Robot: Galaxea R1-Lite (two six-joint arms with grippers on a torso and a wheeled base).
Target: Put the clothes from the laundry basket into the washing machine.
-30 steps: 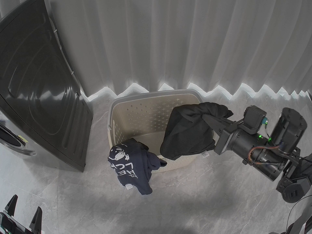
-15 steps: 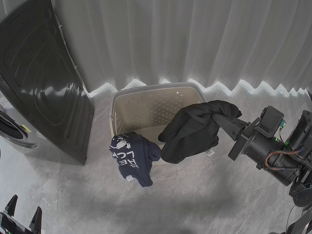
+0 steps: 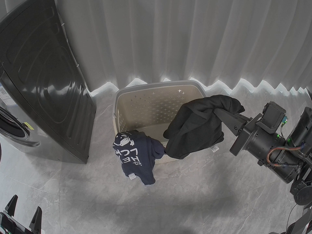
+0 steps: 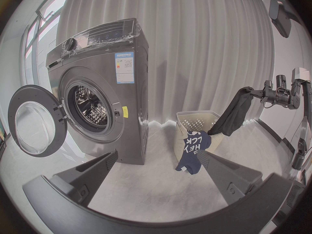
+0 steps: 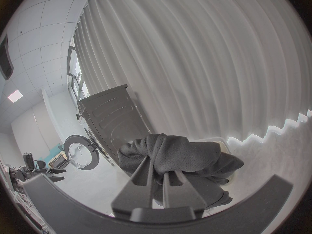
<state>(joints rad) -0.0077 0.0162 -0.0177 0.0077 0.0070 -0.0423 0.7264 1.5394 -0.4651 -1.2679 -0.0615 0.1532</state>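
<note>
A beige laundry basket [image 3: 152, 85] stands on the floor before the curtain. A navy printed shirt [image 3: 136, 155] hangs over its front rim. My right gripper [image 3: 224, 114] is shut on a black garment [image 3: 195, 127], which hangs above the basket's right side; the bunched cloth sits between the fingers [image 5: 143, 173]. The grey washing machine [image 4: 107, 91] stands at the left with its round door [image 4: 35, 121] swung open. My left gripper [image 3: 25, 208] is open, low at the near left, holding nothing.
White curtains [image 3: 182, 33] hang behind the basket. Bare grey floor [image 3: 195, 192] lies between the basket, the washing machine and me. The machine's dark side panel [image 3: 42, 82] stands close to the basket's left.
The head view has shifted. My right gripper has drawn slightly to the right with the black garment still in it. The navy shirt has not moved.
</note>
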